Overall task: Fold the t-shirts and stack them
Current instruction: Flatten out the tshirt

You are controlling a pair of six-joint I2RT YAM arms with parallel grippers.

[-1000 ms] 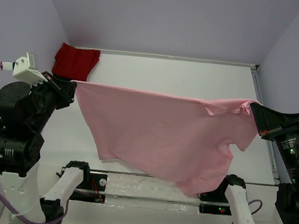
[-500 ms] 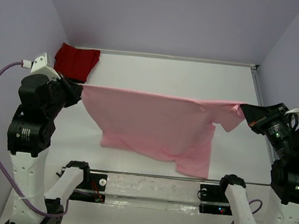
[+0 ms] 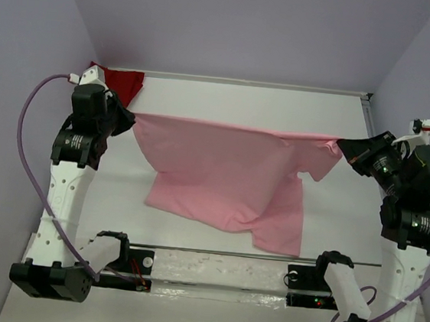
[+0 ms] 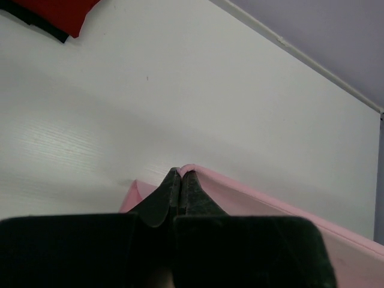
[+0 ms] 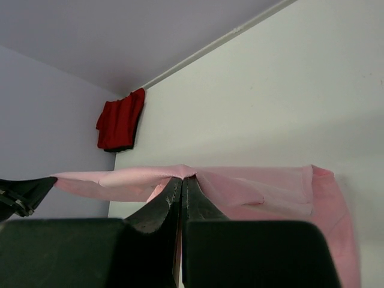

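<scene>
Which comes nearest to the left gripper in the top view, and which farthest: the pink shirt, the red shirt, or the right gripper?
Measured from the left gripper:
1. pink shirt: one end is pinched in that gripper, and the cloth stretches across the middle.
2. red shirt: just behind it, in the far left corner.
3. right gripper: over at the right side, gripping the pink shirt's other end.

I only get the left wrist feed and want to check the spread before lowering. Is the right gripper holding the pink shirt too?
Observer: Yes, the right gripper is shut on the pink shirt at its opposite top corner.
Operator: Is the top edge taut?
Observer: Yes, it runs straight across from the left gripper.
Operator: And the lower part?
Observer: It appears to drape onto the table, with a bunched fold just below the right gripper.
</scene>
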